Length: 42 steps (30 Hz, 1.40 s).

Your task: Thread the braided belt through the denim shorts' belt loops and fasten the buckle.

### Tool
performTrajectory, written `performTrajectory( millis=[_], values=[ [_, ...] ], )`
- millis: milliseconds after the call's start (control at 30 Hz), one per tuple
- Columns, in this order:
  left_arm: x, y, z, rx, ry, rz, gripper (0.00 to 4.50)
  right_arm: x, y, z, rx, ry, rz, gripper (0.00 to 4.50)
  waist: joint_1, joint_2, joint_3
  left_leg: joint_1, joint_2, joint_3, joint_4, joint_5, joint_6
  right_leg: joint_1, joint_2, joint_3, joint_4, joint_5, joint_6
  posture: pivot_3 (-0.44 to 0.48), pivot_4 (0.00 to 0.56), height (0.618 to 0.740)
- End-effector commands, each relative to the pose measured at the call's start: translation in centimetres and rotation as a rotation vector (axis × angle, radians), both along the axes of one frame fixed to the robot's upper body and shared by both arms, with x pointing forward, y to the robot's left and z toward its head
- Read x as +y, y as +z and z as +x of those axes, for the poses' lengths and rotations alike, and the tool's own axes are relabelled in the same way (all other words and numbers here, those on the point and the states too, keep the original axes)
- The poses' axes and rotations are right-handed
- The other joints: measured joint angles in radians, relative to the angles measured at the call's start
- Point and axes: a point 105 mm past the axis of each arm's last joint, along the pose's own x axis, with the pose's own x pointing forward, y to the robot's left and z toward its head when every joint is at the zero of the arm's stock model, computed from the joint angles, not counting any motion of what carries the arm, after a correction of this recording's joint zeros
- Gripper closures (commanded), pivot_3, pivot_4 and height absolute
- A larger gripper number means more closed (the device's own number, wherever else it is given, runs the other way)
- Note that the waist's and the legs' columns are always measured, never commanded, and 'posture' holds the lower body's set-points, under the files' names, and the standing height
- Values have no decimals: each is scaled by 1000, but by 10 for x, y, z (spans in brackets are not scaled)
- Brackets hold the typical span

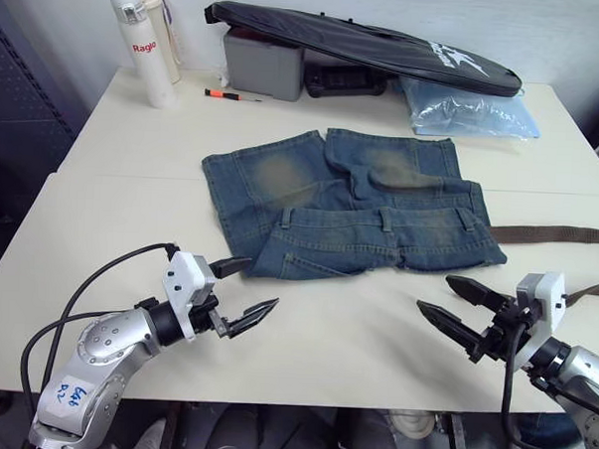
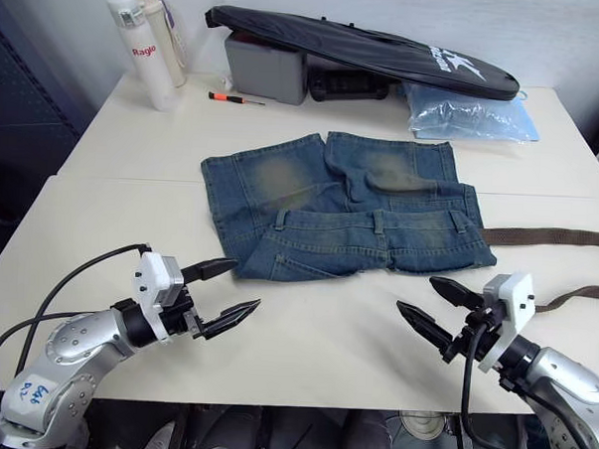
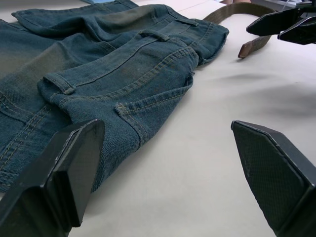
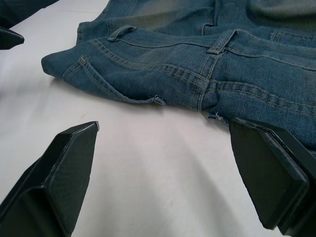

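Observation:
The denim shorts lie flat at the table's middle, waistband toward me, with belt loops spaced along it. The braided belt runs from the shorts' right side off the right edge; a second stretch lies nearer me, and a cut end rests on the table. The buckle is out of view. My left gripper hovers open just in front of the shorts' left corner. My right gripper is open too, in front of the right corner. Both are empty and touch nothing.
At the table's back stand a white bottle, a grey box, a long black bag and a pale blue plastic bag. A small orange-handled screwdriver lies near the bottle. A seam crosses the tabletop.

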Motion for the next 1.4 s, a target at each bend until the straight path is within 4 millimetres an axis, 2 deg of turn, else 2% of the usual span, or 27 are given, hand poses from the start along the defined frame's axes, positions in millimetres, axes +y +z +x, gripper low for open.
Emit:
performTrajectory(
  millis=[33,267,833,967,1133,1267,1400],
  values=[
    [0,5,-1,-1,-42,-8,0,-2,9,-2,-42,3,-1,16,0,0,0,0,0,0,0,0,0,0,0,0,0,0,0,0,150,740],
    [3,3,7,5,-48,-18,0,0,8,-3,-33,28,-37,16,0,0,0,0,0,0,0,0,0,0,0,0,0,0,0,0,150,740],
    [2,3,9,7,-83,-7,0,6,4,-4,-16,85,-103,16,0,0,0,0,0,0,0,0,0,0,0,0,0,0,0,0,150,740],
    [1,18,16,32,-127,-56,0,5,1,-4,-14,75,-173,16,3,-1,0,0,0,0,0,0,0,0,0,0,0,0,0,0,150,740],
    [-9,39,24,51,-329,-16,0,10,1,-15,-15,89,-251,16,4,-1,0,0,0,0,1,0,-1,0,0,1,2,0,0,0,150,740],
    [-23,53,53,24,-408,91,0,6,9,-29,7,49,-289,16,6,-2,1,-1,0,0,1,0,-1,-1,1,1,1,0,1,0,150,740],
    [-46,72,65,-20,-521,118,0,-1,10,-43,69,15,-366,16,14,-4,3,-2,0,0,1,0,0,0,2,1,-1,1,1,0,150,740]
  ],
)
